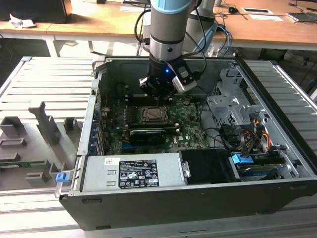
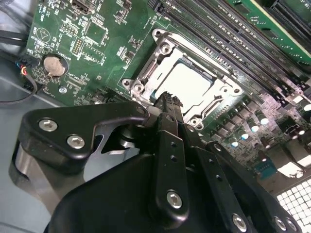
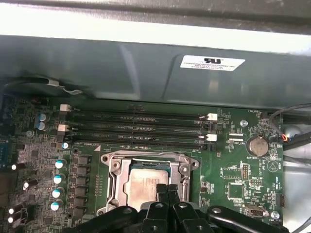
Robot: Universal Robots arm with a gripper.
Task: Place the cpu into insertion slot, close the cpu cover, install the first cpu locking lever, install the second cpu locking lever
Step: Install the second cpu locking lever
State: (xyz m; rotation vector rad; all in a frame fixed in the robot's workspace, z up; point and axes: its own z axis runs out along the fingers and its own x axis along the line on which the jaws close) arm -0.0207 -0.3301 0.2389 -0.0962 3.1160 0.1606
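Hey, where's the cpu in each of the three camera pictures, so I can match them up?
Exterior view: the cpu sits in its socket mid-motherboard, just below the tool.
Second wrist view: the cpu lies inside the metal frame, just beyond the fingertips.
First wrist view: the cpu is low in the middle, partly behind the fingertips.
Shared landmark: the coin battery, in both wrist views.

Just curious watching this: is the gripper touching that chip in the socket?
Cannot tell. In both wrist views the gripper overlaps the cpu's edge, with neither contact nor gap plainly visible.
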